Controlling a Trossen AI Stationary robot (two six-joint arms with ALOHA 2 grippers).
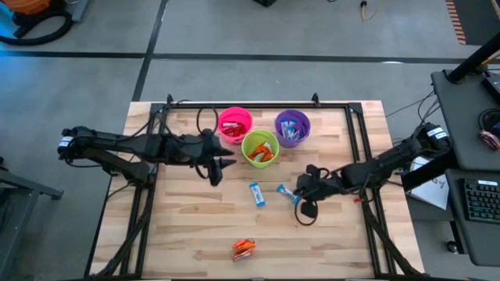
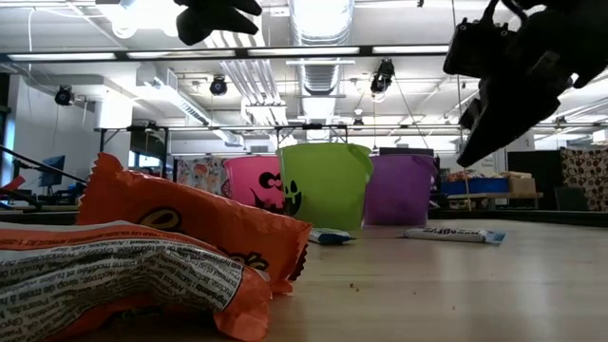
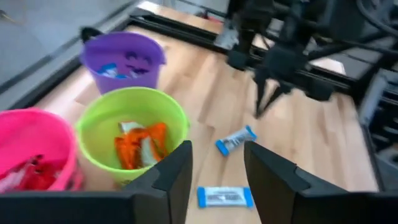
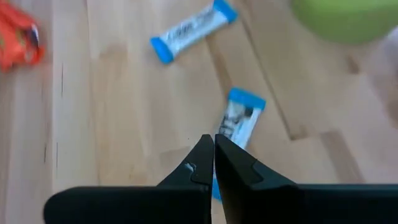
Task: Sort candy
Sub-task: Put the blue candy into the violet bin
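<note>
The right gripper (image 1: 298, 197) hangs low over the wooden surface (image 1: 195, 226), its fingers (image 4: 198, 163) pressed together with nothing between them. A blue-and-white candy (image 4: 240, 121) lies flat just beyond the closed fingertips and runs back underneath them, though whether they touch it cannot be told. From above, that same candy (image 1: 287, 191) sits right beside the gripper. A second blue-and-white candy (image 1: 256, 194) rests a little farther toward the middle of the surface, apart from the first.

The left gripper (image 1: 221, 162) hovers beside the pink cup (image 1: 234, 123) and the green cup (image 1: 260, 148), its fingers (image 3: 176, 167) spread apart and holding nothing. Past those fingers the green cup shows orange candies (image 3: 140, 144) inside, the pink cup holds red ones (image 3: 26, 173), and the purple cup (image 1: 292, 127) holds blue-and-white ones (image 3: 115, 70).

Near the front edge of the surface, well apart from both grippers, lie orange candies (image 1: 243, 248) bunched together; from surface level they fill the foreground, with the three cups standing in a row behind.
</note>
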